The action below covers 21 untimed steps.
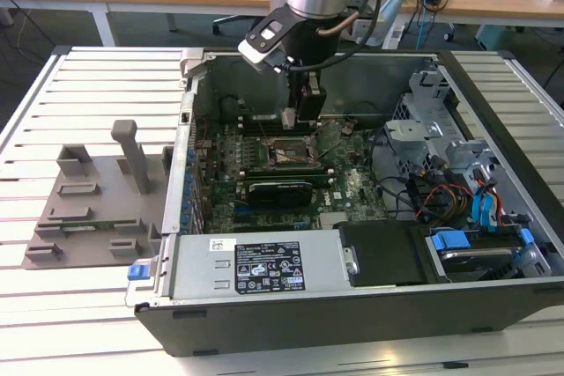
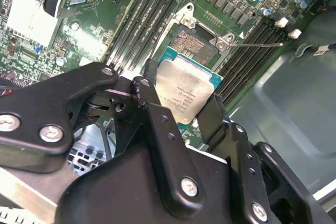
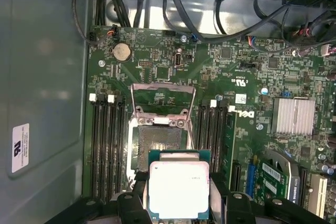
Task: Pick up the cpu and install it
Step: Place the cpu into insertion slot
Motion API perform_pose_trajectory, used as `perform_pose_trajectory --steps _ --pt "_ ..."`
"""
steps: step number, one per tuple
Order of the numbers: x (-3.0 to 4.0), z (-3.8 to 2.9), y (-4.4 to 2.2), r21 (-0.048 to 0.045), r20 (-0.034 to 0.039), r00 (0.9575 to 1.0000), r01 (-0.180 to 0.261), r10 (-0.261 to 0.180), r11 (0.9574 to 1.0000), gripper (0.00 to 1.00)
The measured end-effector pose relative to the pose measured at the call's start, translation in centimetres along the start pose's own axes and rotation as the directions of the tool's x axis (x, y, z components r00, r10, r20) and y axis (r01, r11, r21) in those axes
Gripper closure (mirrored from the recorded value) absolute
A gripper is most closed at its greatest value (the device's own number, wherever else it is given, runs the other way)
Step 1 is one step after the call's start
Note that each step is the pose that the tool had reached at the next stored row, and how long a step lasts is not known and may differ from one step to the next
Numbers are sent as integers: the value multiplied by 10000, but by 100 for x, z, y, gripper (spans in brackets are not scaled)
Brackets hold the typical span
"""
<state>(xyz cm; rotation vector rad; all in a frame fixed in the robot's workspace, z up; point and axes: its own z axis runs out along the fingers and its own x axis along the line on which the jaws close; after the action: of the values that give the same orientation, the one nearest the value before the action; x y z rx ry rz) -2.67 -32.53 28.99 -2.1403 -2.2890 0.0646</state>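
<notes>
Hand: the hand point(image 1: 300, 119) hangs from the arm in the upper middle of the exterior view, reaching down into the open computer case point(image 1: 493, 292). In both wrist views its two black fingers point(image 2: 152, 103) press on opposite edges of the chip, pinching it.
Cpu: the cpu point(image 3: 178, 188) is held flat between the fingers with its silvery top plate towards the cameras. It is off the board, not resting on it.
Socket: the socket point(image 3: 157, 142) on the motherboard point(image 3: 236, 59) lies bare, its contact field exposed and its metal retention frame point(image 3: 163, 94) swung up. Memory slots point(image 3: 105, 145) run along both sides.
Cpu to socket: the chip overlaps one edge of the socket in both wrist views, so I judge it close by and not yet squarely over it.
Done: the pick-up.
Left: the cpu is not seated and the frame is not closed.
Surroundings: a grey plastic tray point(image 1: 88, 209) sits on the slatted bench point(image 1: 88, 85) at the exterior view's left, apart from the work.
</notes>
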Motion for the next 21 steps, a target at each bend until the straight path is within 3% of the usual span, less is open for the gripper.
perform_pose_trajectory --steps 21 --pt "6 189 7 1 1 10000 -4 4 10000 45"
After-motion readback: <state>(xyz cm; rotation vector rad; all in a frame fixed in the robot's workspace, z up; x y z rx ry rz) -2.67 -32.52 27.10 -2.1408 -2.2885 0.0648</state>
